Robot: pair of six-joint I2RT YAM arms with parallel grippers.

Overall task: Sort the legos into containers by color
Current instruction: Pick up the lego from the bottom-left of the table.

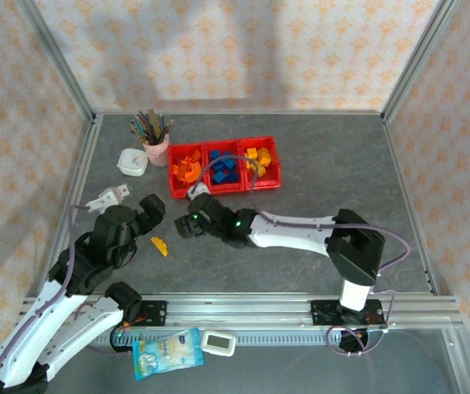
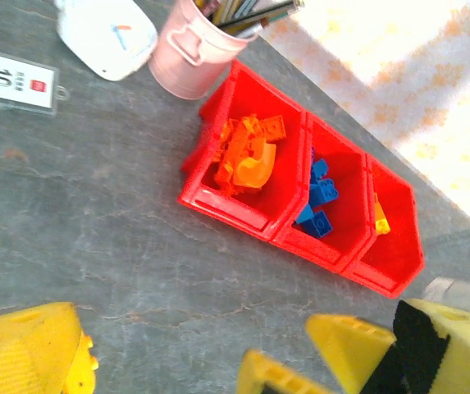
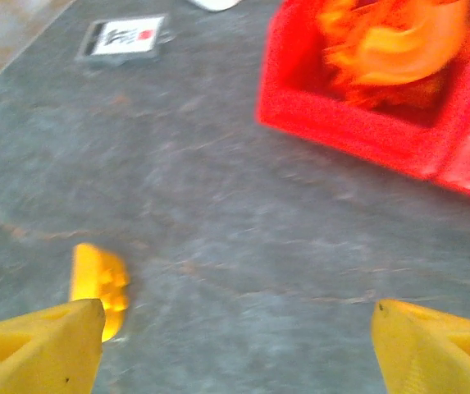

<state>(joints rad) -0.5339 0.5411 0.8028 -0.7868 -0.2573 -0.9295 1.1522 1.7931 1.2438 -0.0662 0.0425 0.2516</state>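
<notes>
My left gripper (image 1: 151, 207) and right gripper (image 3: 235, 328) both gape empty, the right low, I reckon, to take the stray yellow brick (image 3: 99, 283) lying on the table (image 1: 325, 164) short of the bins (image 1: 263, 187).

Left gripper (image 1: 151, 209) sits left of centre, jaws wide; right gripper (image 1: 188, 223), stretched from lower right, gapes empty.
</notes>
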